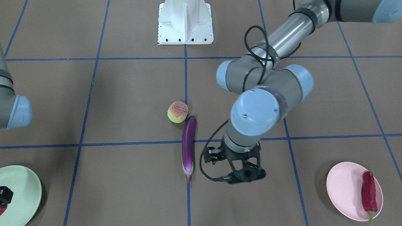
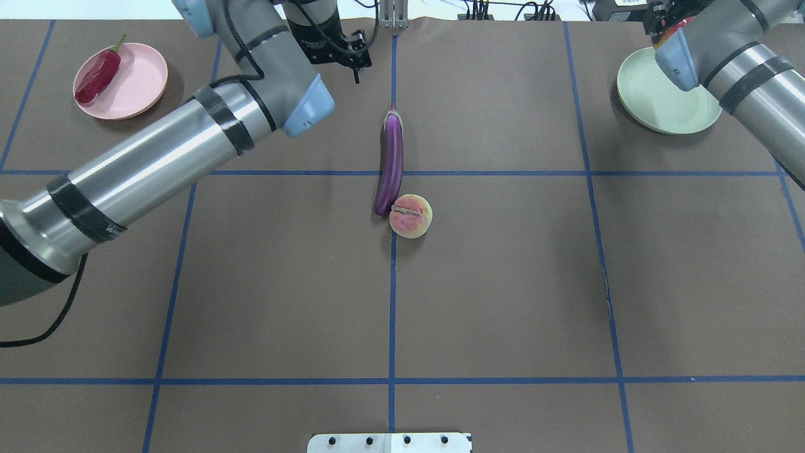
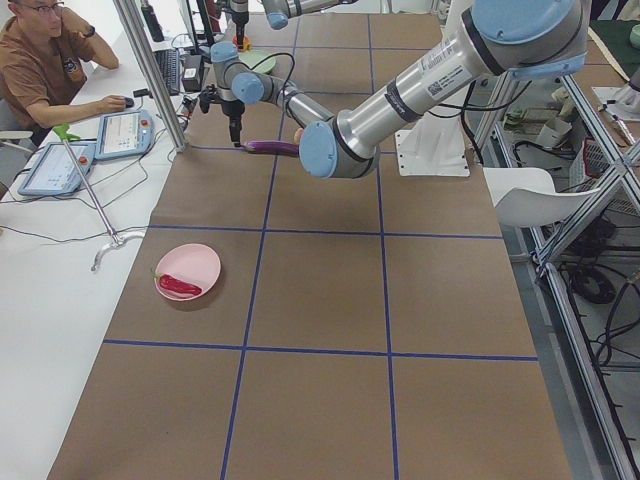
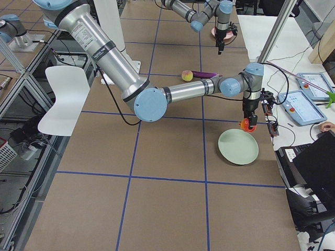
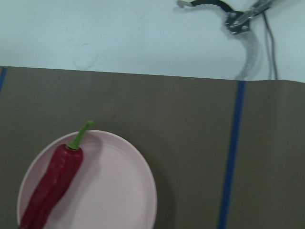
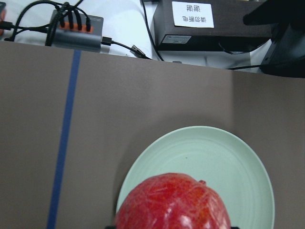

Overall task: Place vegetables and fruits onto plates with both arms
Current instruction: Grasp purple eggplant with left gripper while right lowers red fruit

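Note:
The purple eggplant [image 1: 188,144] lies mid-table along the centre line, and the peach [image 1: 177,112] touches its tip; both also show in the overhead view, eggplant [image 2: 392,160] and peach [image 2: 410,216]. The dark red chili [image 1: 369,191] lies on the pink plate [image 1: 342,188], also in the left wrist view [image 5: 52,183]. My left gripper [image 1: 248,175] hangs open and empty beside the eggplant's cap end, between it and the pink plate. My right gripper [image 1: 2,205] is shut on the red-orange fruit [image 6: 174,202], just above the mint green plate [image 6: 224,157].
The white base block [image 1: 185,22] stands at the robot's edge of the table. Blue tape lines cross the brown table. An operator [image 3: 45,60] sits at a desk with tablets beyond the far edge. Cables and a hub [image 6: 76,24] lie past the green plate.

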Robot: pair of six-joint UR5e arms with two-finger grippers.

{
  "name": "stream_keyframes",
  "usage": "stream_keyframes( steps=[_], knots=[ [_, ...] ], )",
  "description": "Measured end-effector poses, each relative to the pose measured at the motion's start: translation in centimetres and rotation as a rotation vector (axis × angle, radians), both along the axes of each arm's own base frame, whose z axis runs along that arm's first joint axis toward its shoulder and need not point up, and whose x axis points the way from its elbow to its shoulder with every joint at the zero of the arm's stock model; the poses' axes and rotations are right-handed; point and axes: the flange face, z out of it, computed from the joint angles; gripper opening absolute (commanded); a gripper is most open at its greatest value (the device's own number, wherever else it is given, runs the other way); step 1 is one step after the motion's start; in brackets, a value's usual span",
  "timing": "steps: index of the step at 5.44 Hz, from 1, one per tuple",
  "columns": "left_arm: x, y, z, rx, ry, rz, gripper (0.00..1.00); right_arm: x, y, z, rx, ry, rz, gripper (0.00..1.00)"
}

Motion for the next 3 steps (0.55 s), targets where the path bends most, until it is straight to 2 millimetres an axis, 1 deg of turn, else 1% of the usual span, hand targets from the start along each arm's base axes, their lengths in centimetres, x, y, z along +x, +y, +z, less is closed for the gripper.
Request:
stream_keyframes(
  steps=[1, 2, 3],
  knots=[
    [3.4, 2.0, -0.4, 0.019, 0.021, 0.027, 1.0, 0.5, 0.2, 3.5, 0.013, 0.017, -0.007, 0.0],
    [5.9, 3.2, 0.2, 0.042, 0.016, 0.037, 1.0, 0.7, 0.4, 6.2, 0.018, 0.023, -0.009, 0.0],
    [7.9, 4.2, 1.0, 0.065, 0.002, 0.038, 1.0, 0.8, 0.7, 7.8, 0.013, 0.027, -0.01, 0.0]
  ],
)
